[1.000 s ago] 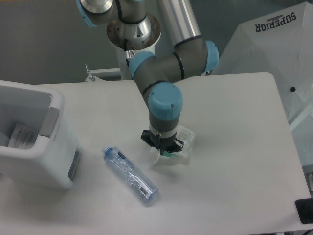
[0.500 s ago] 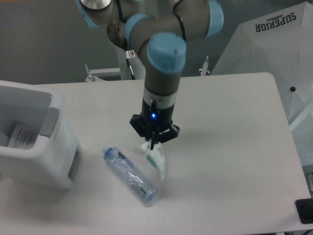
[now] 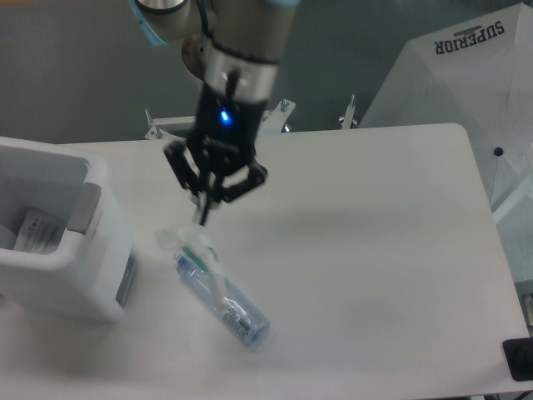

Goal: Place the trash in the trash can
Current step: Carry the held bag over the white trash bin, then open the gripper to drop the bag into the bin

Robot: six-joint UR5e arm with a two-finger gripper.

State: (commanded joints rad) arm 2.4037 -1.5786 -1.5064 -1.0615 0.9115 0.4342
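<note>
My gripper [image 3: 203, 218] hangs high over the left-middle of the table, shut on the top of a clear plastic pouch [image 3: 198, 254] with green print. The pouch dangles below the fingers, in front of the bottle's cap end. A clear blue-tinted bottle [image 3: 229, 304] lies flat on the white table, pointing up-left. The white trash can [image 3: 62, 242] stands at the left edge, its opening facing up with a grey panel [image 3: 83, 208] at its rim. The gripper is to the right of the can and clear of it.
A white labelled item [image 3: 37, 232] lies inside the can. A white folded umbrella [image 3: 475, 75] with dark lettering stands beyond the table's right rear corner. A black object [image 3: 518, 360] sits at the lower right edge.
The gripper has risen and moved left toward the can, carrying the pouch up off the table. The bottle has stayed in place.
</note>
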